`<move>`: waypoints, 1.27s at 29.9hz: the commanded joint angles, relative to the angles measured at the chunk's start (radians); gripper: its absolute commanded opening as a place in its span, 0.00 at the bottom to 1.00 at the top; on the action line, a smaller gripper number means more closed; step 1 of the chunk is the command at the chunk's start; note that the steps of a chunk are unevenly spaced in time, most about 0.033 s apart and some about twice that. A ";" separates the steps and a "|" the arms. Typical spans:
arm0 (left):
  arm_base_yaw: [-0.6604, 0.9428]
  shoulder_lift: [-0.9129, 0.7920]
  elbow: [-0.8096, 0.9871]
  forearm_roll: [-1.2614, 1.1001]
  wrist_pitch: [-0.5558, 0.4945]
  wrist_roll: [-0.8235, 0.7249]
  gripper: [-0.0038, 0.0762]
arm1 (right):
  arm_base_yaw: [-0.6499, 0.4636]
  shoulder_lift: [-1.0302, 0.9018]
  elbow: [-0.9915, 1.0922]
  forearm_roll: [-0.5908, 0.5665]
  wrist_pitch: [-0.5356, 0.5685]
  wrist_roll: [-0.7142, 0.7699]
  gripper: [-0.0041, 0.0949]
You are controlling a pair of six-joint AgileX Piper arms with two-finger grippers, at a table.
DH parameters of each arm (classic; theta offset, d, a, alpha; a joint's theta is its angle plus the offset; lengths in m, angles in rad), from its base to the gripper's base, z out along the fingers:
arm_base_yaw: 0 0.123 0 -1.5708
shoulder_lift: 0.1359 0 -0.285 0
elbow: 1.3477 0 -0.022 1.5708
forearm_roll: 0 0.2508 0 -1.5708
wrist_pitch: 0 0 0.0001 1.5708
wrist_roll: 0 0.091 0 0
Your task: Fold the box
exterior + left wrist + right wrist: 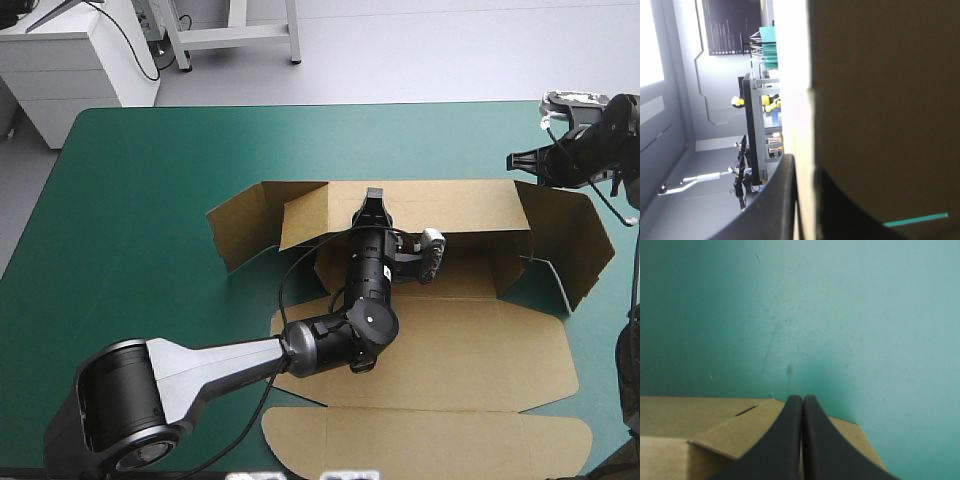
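The brown box [440,360] lies at the table's middle and right, its lid flat toward the front. Its back wall [440,205] and both end flaps stand raised. My left gripper [372,200] reaches across the base to the back wall's top edge, at its left part. In the left wrist view the left gripper [800,167] is shut on the box [880,100], the board's pale edge between the black fingers [777,200]. My right gripper [518,160] hovers above the back wall's right end. In its own view the right gripper [802,400] is shut, with board [700,430] under it.
Teal-green cover [150,200] stretches left of the box and beyond its back wall [840,315]. The right end flap [575,245] stands close to the table's right edge. The lid's front flap [430,445] reaches the near edge.
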 commanded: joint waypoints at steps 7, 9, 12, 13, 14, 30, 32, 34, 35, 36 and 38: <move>-0.003 -0.006 0.010 -0.162 -0.034 -0.018 0.04 | 0.000 -0.144 0.000 0.012 0.103 -0.049 0.02; -0.003 -0.006 0.010 -0.162 -0.034 -0.016 0.04 | 0.000 -0.170 0.011 0.012 0.103 -0.049 0.02; -0.003 -0.006 0.010 -0.162 -0.034 -0.016 0.04 | 0.000 -0.202 0.047 0.010 0.103 -0.049 0.02; -0.003 -0.006 0.010 -0.162 -0.034 -0.016 0.04 | 0.000 -0.210 0.063 0.010 0.103 -0.049 0.02; -0.003 -0.006 0.010 -0.162 -0.034 -0.016 0.04 | 0.000 -0.215 0.087 0.010 0.099 -0.049 0.02; -0.003 -0.006 0.010 -0.152 -0.028 -0.012 0.04 | 0.000 -0.189 0.045 0.036 -0.181 -0.012 0.02; -0.003 -0.006 0.010 -0.152 -0.021 -0.012 0.04 | 0.000 -0.153 0.038 0.036 -0.176 -0.012 0.02; -0.003 -0.006 0.010 -0.152 -0.010 -0.012 0.04 | 0.000 -0.131 0.037 0.036 -0.165 -0.006 0.02; -0.003 -0.006 0.010 -0.150 -0.008 -0.012 0.04 | 0.000 -0.123 0.037 0.036 -0.156 -0.003 0.02; -0.003 -0.006 0.010 -0.148 -0.004 -0.012 0.04 | 0.000 -0.117 0.037 0.031 -0.143 -0.003 0.02; -0.003 -0.006 0.010 -0.148 0.000 -0.010 0.04 | 0.000 -0.112 0.037 0.016 -0.128 -0.003 0.02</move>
